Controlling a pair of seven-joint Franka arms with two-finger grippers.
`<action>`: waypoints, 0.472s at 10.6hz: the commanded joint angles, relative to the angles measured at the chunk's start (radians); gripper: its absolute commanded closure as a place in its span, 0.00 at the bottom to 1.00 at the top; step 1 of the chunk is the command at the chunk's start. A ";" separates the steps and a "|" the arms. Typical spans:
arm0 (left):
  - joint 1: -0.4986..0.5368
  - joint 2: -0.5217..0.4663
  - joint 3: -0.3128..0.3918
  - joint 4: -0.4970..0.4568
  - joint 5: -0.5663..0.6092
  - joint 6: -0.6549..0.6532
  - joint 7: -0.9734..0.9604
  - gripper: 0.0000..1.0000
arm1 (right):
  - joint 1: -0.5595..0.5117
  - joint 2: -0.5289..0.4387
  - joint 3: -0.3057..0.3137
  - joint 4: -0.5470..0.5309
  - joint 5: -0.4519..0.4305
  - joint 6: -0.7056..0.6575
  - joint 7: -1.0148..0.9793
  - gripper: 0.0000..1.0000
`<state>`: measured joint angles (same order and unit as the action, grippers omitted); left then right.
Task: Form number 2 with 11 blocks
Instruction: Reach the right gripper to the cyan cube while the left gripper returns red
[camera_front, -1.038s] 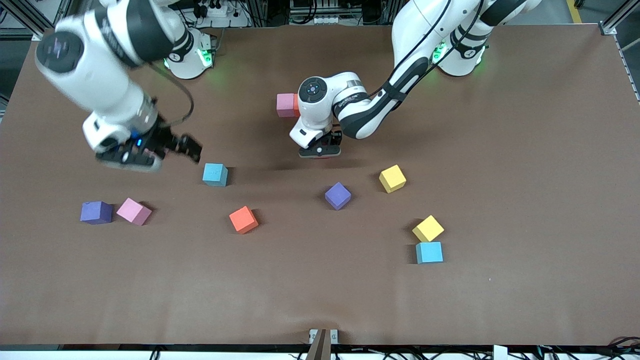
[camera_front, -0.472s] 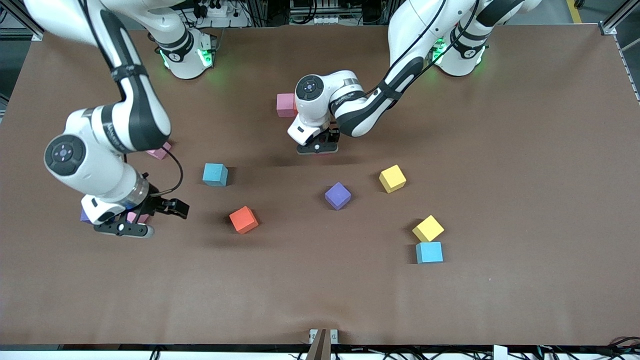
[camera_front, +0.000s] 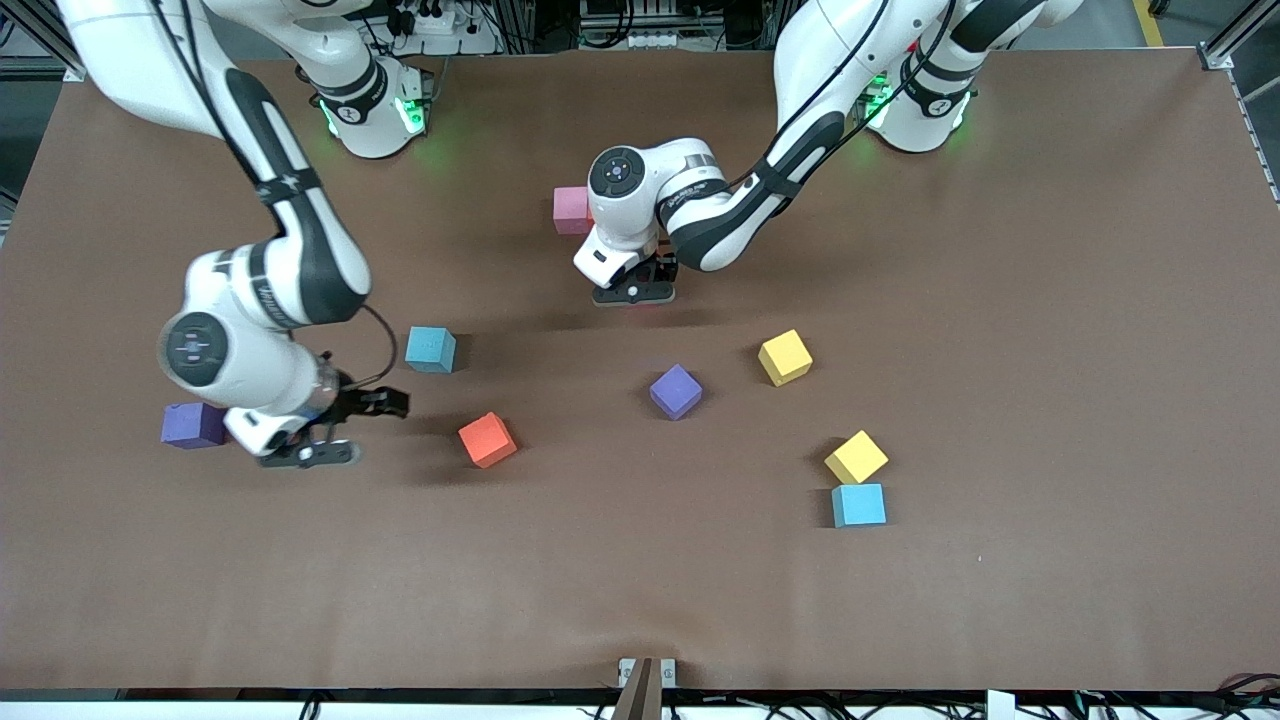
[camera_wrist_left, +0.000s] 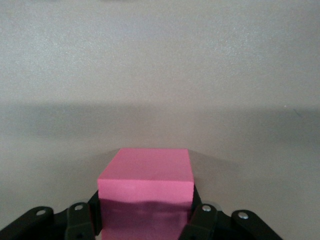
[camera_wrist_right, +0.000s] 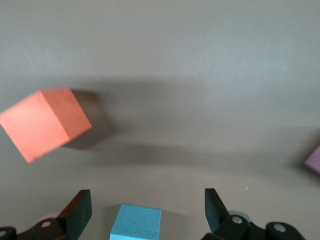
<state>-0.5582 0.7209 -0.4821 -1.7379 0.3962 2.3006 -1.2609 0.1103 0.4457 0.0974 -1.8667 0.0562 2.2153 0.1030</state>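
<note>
My left gripper (camera_front: 633, 293) is shut on a pink block (camera_wrist_left: 145, 177) and hangs low over the table, beside another pink block (camera_front: 572, 210). My right gripper (camera_front: 308, 455) is open and holds nothing, well above the table near a purple block (camera_front: 192, 424). In the right wrist view its fingers (camera_wrist_right: 80, 207) frame a light blue block (camera_wrist_right: 136, 224) on the table, with an orange block (camera_wrist_right: 45, 122) farther off. Loose on the table lie a light blue block (camera_front: 431, 350), an orange block (camera_front: 487, 439), a purple block (camera_front: 676, 392) and a yellow block (camera_front: 785, 357). No number 2 shape shows.
A second yellow block (camera_front: 856, 457) touches a light blue one (camera_front: 859, 505) toward the left arm's end of the table, nearer the front camera. The brown table (camera_front: 1050, 350) is bare around them.
My right arm swung down from beside the light blue block to the purple block, covering the pink block that lay there. My left gripper edged slightly toward the robots' bases with its block.
</note>
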 joint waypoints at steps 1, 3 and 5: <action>-0.009 -0.006 0.000 -0.035 0.023 -0.001 -0.038 1.00 | -0.012 -0.030 0.012 -0.145 0.040 0.087 -0.014 0.00; -0.006 -0.014 -0.001 -0.037 0.023 -0.003 -0.037 1.00 | -0.014 -0.033 0.012 -0.175 0.057 0.087 -0.005 0.00; -0.006 -0.020 -0.004 -0.054 0.023 -0.003 -0.037 1.00 | -0.012 -0.033 0.012 -0.174 0.100 0.084 -0.005 0.00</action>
<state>-0.5592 0.7183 -0.4836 -1.7430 0.3962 2.3006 -1.2610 0.1098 0.4466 0.1003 -2.0138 0.1197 2.2984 0.1035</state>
